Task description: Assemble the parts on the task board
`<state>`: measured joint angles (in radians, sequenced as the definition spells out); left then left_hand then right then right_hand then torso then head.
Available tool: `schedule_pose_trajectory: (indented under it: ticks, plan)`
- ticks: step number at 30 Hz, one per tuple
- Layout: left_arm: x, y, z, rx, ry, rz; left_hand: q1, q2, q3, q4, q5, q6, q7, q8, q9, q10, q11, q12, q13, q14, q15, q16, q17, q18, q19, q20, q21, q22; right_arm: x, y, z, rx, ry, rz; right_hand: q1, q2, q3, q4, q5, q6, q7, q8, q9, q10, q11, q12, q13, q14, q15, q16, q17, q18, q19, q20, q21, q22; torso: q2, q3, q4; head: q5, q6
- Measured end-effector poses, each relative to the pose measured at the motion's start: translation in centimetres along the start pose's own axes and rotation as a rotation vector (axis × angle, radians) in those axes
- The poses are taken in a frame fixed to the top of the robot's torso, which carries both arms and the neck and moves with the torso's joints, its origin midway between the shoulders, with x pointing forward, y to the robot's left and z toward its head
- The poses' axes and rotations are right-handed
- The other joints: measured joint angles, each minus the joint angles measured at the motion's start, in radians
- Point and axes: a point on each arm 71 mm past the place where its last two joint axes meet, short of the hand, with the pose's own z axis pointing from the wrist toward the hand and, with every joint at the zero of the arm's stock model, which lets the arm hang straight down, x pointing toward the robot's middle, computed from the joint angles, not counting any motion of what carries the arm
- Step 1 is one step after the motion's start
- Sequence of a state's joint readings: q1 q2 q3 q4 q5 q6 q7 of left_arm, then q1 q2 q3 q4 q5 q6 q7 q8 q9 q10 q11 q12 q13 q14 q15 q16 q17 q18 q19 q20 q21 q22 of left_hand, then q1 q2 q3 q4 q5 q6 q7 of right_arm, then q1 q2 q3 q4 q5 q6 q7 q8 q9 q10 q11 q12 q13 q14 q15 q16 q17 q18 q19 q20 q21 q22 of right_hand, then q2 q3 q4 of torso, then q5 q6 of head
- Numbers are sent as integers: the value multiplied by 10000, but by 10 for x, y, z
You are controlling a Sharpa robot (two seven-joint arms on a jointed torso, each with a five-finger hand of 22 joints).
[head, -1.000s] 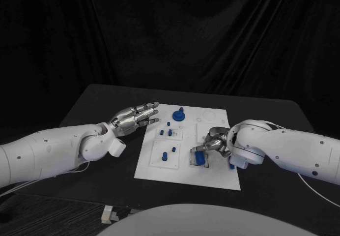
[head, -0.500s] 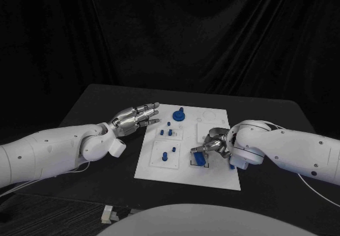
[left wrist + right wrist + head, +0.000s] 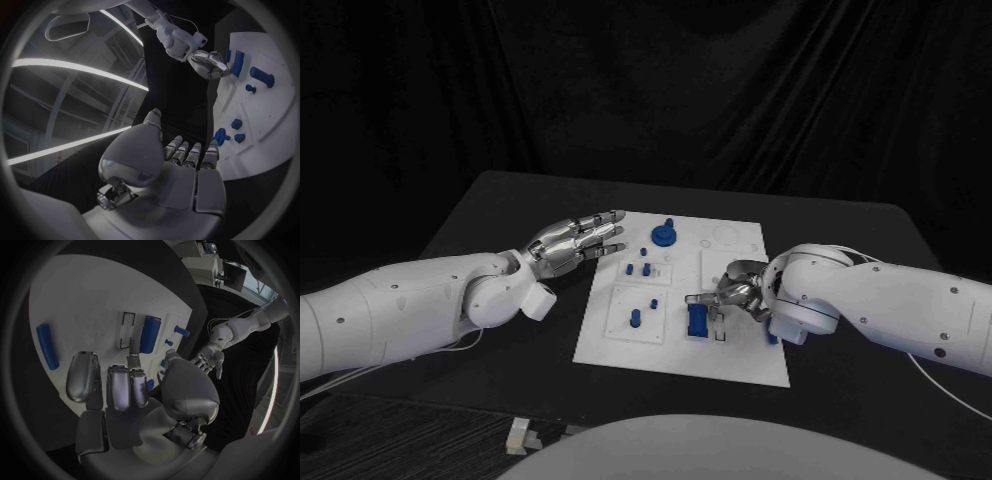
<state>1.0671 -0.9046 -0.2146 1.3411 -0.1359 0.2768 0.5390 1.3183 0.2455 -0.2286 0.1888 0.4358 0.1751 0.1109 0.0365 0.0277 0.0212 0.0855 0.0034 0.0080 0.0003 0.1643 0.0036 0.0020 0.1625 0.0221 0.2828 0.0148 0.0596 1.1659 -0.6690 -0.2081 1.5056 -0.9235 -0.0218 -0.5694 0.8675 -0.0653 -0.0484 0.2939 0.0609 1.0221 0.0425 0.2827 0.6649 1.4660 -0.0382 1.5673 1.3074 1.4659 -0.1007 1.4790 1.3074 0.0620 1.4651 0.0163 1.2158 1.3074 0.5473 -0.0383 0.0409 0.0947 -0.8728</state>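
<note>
The white task board [image 3: 678,345] lies mid-table. A blue block [image 3: 697,320] rests on it beside a narrow rectangular slot [image 3: 128,330]; the same block [image 3: 149,334] lies just beyond my right hand's fingertips [image 3: 132,347]. My right hand [image 3: 737,290] hovers low over the board's right half, fingers apart, holding nothing. A blue bar [image 3: 770,338] lies by its wrist. My left hand [image 3: 574,240] floats flat and spread at the board's left edge, empty. Towards the board's far edge stands a round blue knob [image 3: 664,235], with small blue pegs [image 3: 640,268] nearer me.
Two more blue pegs [image 3: 635,318] stand in the board's left square plate. The black table [image 3: 488,210] stretches out around the board, with bare room beyond my left hand and behind the board.
My right hand has let go of the blue block and drawn back a little; the block now lies uncovered, slightly further left. The left hand has stayed put.
</note>
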Motion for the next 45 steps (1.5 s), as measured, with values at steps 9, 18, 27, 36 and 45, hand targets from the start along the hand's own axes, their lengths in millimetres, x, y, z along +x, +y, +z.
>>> schedule_pose_trajectory:
  ticks: [9, 18, 27, 36, 45]
  plan:
    - [-1, 0, -1, -48, -6, -9, 0, 0, 0, 0, 0, 0, 0, 0, 0, 0, 0, 0, 1, 0, 0, 0, -5, 0, 0, 0, 0, 23, -5, -13, -7, -34, -442, 376, -561, 432, -424, -17, 512, 35, -35, 108, -20, 0, 0, 0, -1, 0, 0, 0, 0, 0, 0, 0, 0, -1, 0, 0, 0, 58, 0]
    - [-2, 0, -3, -85, -28, -7, 0, 0, 0, 0, 41, 0, 0, 37, 0, 39, 39, 0, 7, 0, 0, 0, -4, -1, 0, 0, 0, 23, -24, -21, -26, -625, -1259, 730, -47, 906, -772, -87, 1121, 199, -130, 318, -19, 0, 0, 0, -1, 0, 0, 86, 0, 0, 0, 0, 399, -1, -1, 1, 0, 25, 0]
    - [-2, 1, -2, -100, -22, -9, 0, 0, 0, 1, 39, 0, 0, 37, 0, 41, 41, 0, 17, 0, 0, 0, -3, 0, 0, 0, 0, 36, -30, -39, -35, -442, -1113, 621, 1413, 887, -1091, -542, 2055, 166, -96, 318, -129, 0, 0, 0, -1, 0, 0, 428, 0, -161, 37, -37, 1821, 7, -8, 2, -3, -19, 0]
    - [-1, 2, -2, -118, -15, -21, 0, 0, 1, 1, 38, 0, 0, 37, 0, 41, 41, 35, 16, 0, 0, 0, -2, 0, 0, 0, 0, 35, -35, -65, -41, 537, -1018, -654, 2067, 998, -946, -876, 2193, 575, -325, 682, 60, -3, -79, 0, 7, 1, -75, 357, 0, -160, 13, -132, 1853, 6, -2, 2, -7, -118, 0]
    - [-2, 5, -4, -170, -53, -49, 0, 0, 0, 1, 38, 0, 0, 37, 0, 41, 41, 34, 15, 0, 0, 0, 0, 0, 0, 0, 0, 34, -40, -82, -47, 1264, -1356, -1956, 2117, 1022, -920, -955, 2131, 839, -447, 1085, 477, 4, -252, 0, 6, 16, -200, 262, 0, -158, 17, -235, 1924, 5, -7, -5, -3, -178, 0]
